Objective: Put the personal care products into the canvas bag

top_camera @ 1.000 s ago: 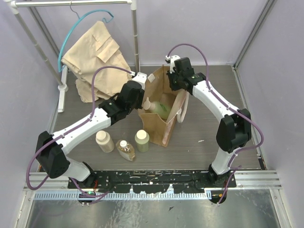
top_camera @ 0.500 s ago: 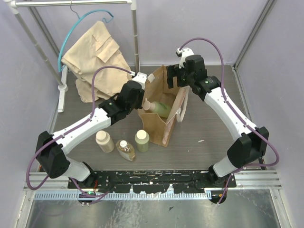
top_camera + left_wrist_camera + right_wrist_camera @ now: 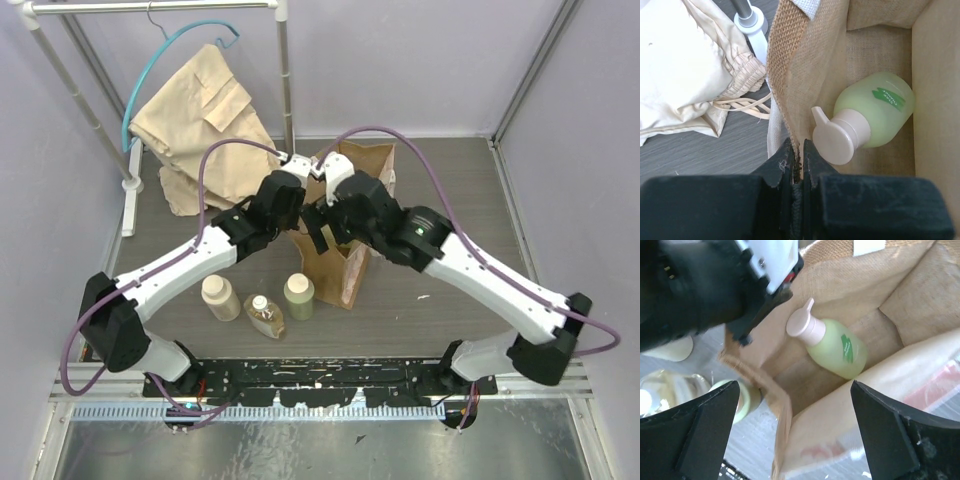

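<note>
The canvas bag (image 3: pixel 337 268) stands open at mid-table. My left gripper (image 3: pixel 303 180) is shut on its left rim, and the burlap edge (image 3: pixel 785 75) runs pinched between the jaws of that gripper (image 3: pixel 798 155). The rounder green bottle with cream pump top (image 3: pixel 875 112) lies on its side at the bag's bottom (image 3: pixel 835 347). My right gripper (image 3: pixel 797 432) hangs open and empty above the bag's mouth (image 3: pixel 322 228). On the table in front of the bag stand the cream bottle (image 3: pixel 221 297), the amber white-capped bottle (image 3: pixel 264 315) and the green cylinder (image 3: pixel 298 296).
A beige folded garment (image 3: pixel 195 115) lies at the back left beneath a clothes rack (image 3: pixel 285 70) with a teal hanger (image 3: pixel 150 70). The rack's white foot (image 3: pixel 752 22) stands just beyond the bag. Purple walls close the table on three sides.
The right gripper opened at the bag's back right rim and its arm swung left and forward over the bag's mouth. The left arm held still on the rim.
</note>
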`<act>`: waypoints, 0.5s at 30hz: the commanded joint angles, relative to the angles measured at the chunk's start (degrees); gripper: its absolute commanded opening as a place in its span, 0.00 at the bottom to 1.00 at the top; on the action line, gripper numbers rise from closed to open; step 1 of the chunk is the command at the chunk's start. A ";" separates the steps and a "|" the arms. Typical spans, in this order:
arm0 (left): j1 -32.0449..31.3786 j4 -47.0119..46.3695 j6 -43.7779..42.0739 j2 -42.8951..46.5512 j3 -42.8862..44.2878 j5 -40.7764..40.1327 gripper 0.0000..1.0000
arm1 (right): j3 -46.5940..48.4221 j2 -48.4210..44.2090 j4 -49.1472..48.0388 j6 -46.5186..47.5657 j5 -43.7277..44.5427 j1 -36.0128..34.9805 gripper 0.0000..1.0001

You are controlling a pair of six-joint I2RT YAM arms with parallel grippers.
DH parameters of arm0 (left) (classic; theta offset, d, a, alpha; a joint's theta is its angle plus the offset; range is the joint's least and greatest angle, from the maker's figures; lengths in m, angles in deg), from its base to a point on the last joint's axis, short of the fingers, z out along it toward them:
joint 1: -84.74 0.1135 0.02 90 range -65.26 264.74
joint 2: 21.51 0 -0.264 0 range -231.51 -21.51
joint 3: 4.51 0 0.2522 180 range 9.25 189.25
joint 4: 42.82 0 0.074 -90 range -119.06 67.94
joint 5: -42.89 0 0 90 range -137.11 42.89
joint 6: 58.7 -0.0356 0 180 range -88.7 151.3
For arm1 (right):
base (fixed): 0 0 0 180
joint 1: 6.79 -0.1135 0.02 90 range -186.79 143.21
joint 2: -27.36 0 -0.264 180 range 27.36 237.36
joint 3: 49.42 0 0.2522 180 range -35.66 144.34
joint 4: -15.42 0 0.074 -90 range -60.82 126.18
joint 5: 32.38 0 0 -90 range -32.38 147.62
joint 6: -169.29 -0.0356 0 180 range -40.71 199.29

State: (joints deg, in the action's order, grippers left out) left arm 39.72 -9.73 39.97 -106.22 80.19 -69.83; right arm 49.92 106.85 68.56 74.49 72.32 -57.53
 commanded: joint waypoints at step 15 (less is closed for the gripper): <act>4.98 1.07 -1.25 -3.97 1.75 3.75 0.00 | -10.64 -9.46 6.29 -15.83 19.11 -27.22 1.00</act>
State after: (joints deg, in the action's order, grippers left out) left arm 44.55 -8.96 39.40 -108.34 80.21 -67.63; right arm 40.48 96.36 78.06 62.45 87.91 -79.48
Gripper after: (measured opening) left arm 0.136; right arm 0.999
